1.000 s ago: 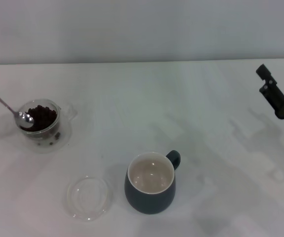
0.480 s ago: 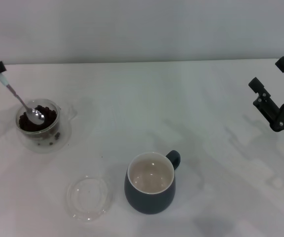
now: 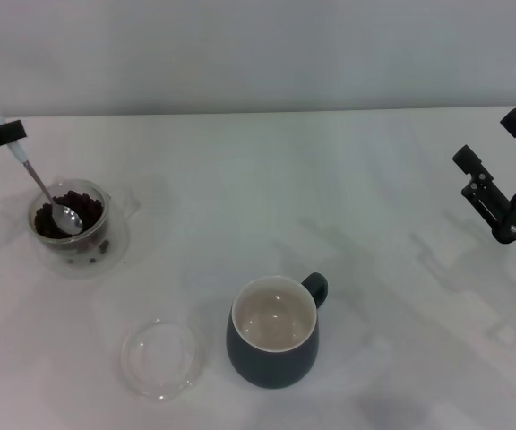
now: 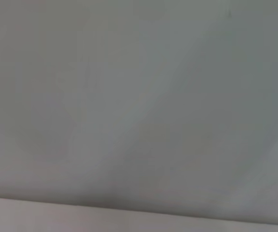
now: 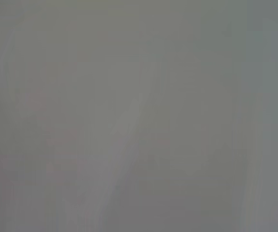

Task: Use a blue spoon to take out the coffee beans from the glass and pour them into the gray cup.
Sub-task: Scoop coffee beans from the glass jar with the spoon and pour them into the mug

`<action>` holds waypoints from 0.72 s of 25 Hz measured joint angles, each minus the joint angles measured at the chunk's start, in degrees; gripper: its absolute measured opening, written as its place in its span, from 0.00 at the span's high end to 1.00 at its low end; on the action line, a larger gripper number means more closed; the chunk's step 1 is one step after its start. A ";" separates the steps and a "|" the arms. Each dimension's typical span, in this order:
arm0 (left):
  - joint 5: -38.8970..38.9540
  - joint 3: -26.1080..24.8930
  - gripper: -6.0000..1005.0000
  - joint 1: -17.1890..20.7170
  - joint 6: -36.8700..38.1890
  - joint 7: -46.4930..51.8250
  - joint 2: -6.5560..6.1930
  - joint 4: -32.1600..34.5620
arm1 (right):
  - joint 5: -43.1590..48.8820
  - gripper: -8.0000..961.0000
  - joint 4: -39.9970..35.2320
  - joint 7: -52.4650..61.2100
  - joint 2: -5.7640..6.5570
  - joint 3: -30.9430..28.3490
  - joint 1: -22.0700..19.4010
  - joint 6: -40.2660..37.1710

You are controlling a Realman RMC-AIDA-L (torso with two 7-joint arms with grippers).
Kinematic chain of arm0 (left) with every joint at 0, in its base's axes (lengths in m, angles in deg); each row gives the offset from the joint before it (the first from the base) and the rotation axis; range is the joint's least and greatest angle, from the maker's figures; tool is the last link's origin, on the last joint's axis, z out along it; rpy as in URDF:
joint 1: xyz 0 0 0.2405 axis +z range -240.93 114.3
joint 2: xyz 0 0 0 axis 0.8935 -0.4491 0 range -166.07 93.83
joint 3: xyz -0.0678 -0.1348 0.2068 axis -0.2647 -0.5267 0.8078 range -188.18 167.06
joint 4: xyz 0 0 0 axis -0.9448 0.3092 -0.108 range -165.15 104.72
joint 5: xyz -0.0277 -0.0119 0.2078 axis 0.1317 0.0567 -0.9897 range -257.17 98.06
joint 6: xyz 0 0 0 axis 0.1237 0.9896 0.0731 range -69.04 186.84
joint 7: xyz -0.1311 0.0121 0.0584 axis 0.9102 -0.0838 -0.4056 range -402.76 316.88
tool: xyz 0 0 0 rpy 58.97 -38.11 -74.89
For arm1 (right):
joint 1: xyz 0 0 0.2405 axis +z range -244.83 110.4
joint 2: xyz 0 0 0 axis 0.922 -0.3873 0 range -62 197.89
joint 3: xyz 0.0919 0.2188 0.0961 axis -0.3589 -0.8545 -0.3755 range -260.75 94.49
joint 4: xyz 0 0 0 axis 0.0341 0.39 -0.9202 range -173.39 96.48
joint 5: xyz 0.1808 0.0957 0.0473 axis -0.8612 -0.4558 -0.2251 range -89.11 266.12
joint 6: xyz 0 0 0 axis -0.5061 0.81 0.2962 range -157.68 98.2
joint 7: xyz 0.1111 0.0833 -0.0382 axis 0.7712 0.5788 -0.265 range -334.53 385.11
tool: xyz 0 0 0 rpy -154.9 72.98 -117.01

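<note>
The glass [image 3: 72, 226] stands at the far left of the table, full of dark coffee beans [image 3: 86, 205]. The blue spoon [image 3: 38, 184] slants down into it, its silver bowl resting on the beans. My left gripper [image 3: 0, 133] shows at the left edge, shut on the spoon's pale handle above the glass. The gray cup [image 3: 275, 331] stands at the front centre, cream inside and empty, handle to the right. My right gripper [image 3: 500, 158] hovers open and empty at the far right. Both wrist views show only blank surface.
A flat clear round glass dish [image 3: 159, 358] lies left of the gray cup. The white table [image 3: 348, 206] meets a grey wall at the back.
My left gripper has moved right and down into view, tilting the spoon steeper, with its bowl shifted toward the glass's middle. My right gripper has shifted slightly left and down.
</note>
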 joint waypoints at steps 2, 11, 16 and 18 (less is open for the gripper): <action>-1.34 0.00 0.86 -0.21 -0.61 0.00 0.26 0.59 | 0.00 0.34 -0.02 0.09 0.00 0.00 -0.01 0.11; -3.30 -0.03 0.86 0.31 -2.93 0.11 1.52 2.35 | -0.01 0.34 -0.29 0.69 0.00 -0.02 -0.01 0.90; -3.36 -0.38 0.86 0.86 -4.49 0.77 2.39 2.04 | 0.00 0.34 -0.35 0.70 0.00 -0.02 -0.01 0.99; -3.26 -0.48 0.86 1.28 -5.09 1.09 2.80 1.95 | -0.02 0.34 -0.35 0.70 0.00 -0.02 -0.01 0.99</action>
